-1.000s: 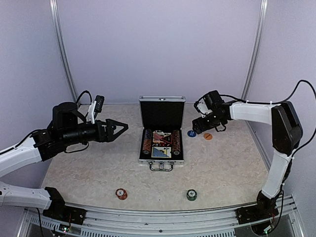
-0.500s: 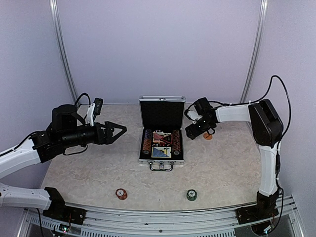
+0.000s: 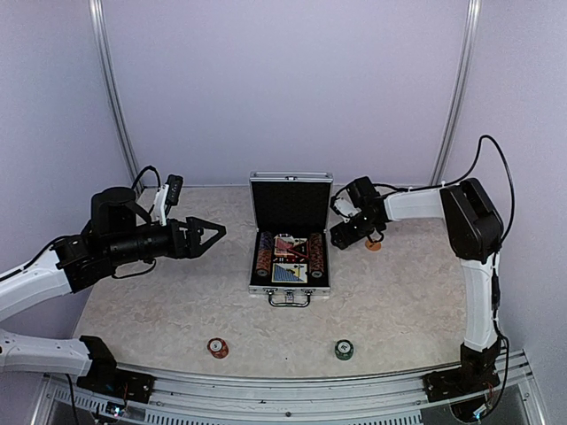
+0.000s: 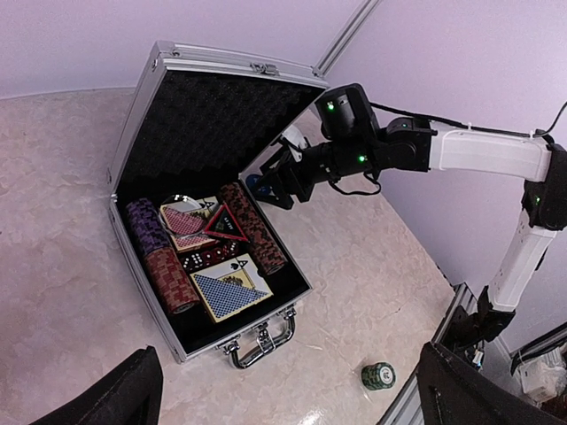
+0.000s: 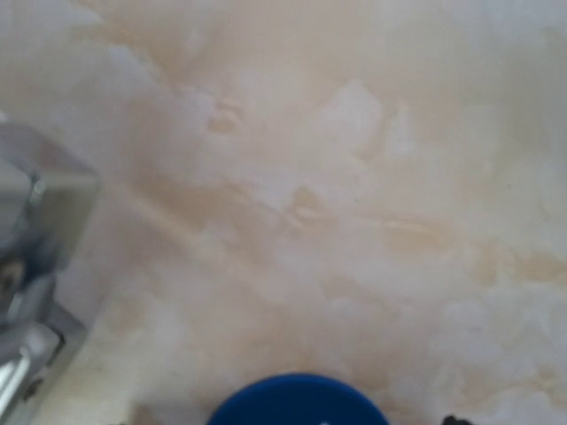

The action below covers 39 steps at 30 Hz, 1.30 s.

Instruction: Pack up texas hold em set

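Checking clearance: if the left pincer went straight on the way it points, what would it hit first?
Probably the open silver aluminium case, near its left side; the left pincer aims at it, though its height is unclear.

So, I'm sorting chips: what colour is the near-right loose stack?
The stack is green; clearest in left wrist view.

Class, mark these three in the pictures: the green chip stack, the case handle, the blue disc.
green chip stack (image 3: 344, 350): top view, its top face.
case handle (image 3: 291, 302): top view, middle of the bar.
blue disc (image 5: 298, 405): right wrist view, its upper face at the picture's bottom edge.
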Each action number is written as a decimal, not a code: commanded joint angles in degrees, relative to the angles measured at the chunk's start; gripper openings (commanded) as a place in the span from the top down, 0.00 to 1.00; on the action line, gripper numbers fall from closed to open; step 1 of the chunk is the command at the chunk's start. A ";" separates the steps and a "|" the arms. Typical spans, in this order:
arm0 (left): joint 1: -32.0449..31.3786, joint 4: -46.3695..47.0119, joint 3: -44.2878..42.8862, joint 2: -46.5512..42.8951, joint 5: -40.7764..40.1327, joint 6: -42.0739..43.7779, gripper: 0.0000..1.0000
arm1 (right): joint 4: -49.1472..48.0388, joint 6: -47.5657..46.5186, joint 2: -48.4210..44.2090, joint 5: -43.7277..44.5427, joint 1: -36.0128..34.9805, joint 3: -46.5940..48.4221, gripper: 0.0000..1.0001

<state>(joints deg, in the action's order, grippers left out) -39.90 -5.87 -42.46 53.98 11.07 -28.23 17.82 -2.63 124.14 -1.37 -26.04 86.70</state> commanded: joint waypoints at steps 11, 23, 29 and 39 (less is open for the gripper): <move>-0.18 -0.99 -0.87 -0.64 -0.61 0.63 0.01 | -2.23 7.76 -0.05 -4.57 2.56 -7.04 0.31; -0.18 -0.51 -1.07 0.08 -0.46 0.46 0.01 | -1.35 6.58 -1.73 -3.87 2.45 -8.66 0.34; -0.18 -0.09 -0.85 0.30 -0.29 0.28 0.01 | 0.33 4.56 -0.33 -1.06 0.95 -7.76 0.34; -0.18 -0.28 -0.35 -0.35 -0.64 0.46 0.01 | 0.28 5.01 -0.38 -1.63 0.72 -8.55 0.46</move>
<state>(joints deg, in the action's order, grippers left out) -39.90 -6.07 -42.48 54.08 11.07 -28.23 10.70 1.87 122.15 -3.20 -25.02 80.38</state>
